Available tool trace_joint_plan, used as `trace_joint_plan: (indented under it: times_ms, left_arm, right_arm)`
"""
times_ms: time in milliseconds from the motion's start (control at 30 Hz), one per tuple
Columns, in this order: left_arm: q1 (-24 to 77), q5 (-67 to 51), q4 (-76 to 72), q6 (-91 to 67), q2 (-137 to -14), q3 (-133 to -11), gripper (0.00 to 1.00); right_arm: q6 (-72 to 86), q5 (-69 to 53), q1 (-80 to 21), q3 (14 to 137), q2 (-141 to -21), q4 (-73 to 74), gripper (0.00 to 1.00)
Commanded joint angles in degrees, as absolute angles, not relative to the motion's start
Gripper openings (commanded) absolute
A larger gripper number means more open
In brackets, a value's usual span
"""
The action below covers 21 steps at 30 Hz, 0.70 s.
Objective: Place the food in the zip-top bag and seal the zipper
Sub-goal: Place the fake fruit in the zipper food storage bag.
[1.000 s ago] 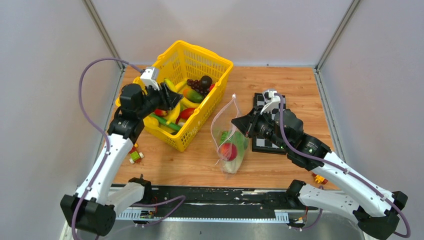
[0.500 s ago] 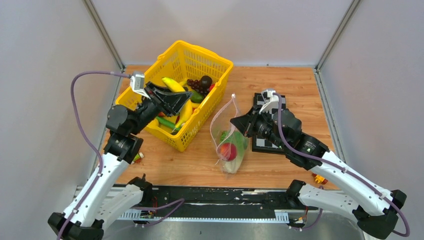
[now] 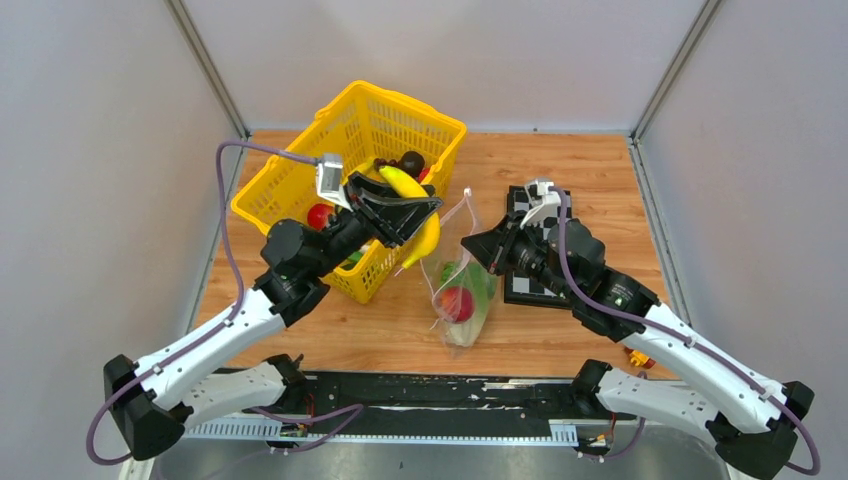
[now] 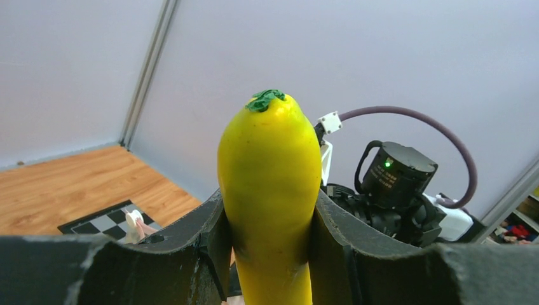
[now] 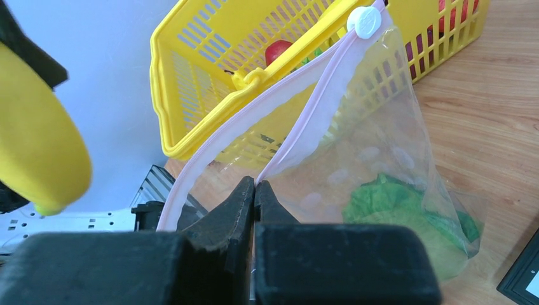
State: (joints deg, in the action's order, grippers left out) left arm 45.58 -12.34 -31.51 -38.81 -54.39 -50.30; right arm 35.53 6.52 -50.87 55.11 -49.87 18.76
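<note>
Top view. The left fingers (image 3: 388,216) are clamped on a yellow banana (image 3: 403,181), held in the air over the near right corner of the yellow basket (image 3: 290,185). The banana's lower end (image 3: 429,240) hangs past the basket's rim, just left of the zip-top bag (image 3: 447,262). The right fingers (image 3: 479,248) are closed on the bag's upper right edge and hold it upright on the wooden surface (image 3: 580,170). Lettuce (image 3: 479,284) and a red round fruit (image 3: 457,302) lie inside the bag. Dark grapes (image 3: 411,160) and other toy food sit in the basket. A checkerboard (image 3: 527,291) lies on the surface under the right arm.

Left wrist view. The two left fingers (image 4: 184,251) press the banana (image 4: 270,184) from both sides, partly spread by its width. Its green-tipped end points up. The checkerboard (image 4: 102,223) lies far left on the surface (image 4: 63,184).

Right wrist view. The right fingers (image 5: 222,219) are pressed tight together, pinching the bag (image 5: 381,159) at its rim. The pink zipper (image 5: 254,109) runs in two strips that part from the white slider (image 5: 367,21), so the mouth stands open. The lettuce (image 5: 394,203) rests low in the bag. The basket (image 5: 191,63) stands just behind the bag. The banana (image 5: 38,140) shows at the left edge, apart from the bag.
</note>
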Motion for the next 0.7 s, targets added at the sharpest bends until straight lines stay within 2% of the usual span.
trace_joint_plan:
  times_ms: [0, 133, 533, 667]
  left_arm:
    - [49.32, -4.67, -39.31, -35.02, -56.14, -48.96, 0.29]
    - [52.9, -0.24, -43.77, -33.18, -58.76, -47.21, 0.29]
    - [58.47, 17.18, -40.26, -20.35, -62.71, -45.61, 0.32]
    - [58.8, 17.44, -40.76, -20.07, -64.18, -45.38, 0.36]
  right_arm:
    - [36.15, 6.97, -50.98, 54.66, -47.91, 16.52, 0.0]
    - [35.98, 7.19, -50.98, 55.0, -47.81, 17.04, 0.0]
    - [35.77, 7.51, -50.96, 55.37, -46.3, 17.85, 0.0]
    - [35.77, 7.35, -50.98, 55.41, -46.48, 17.67, 0.0]
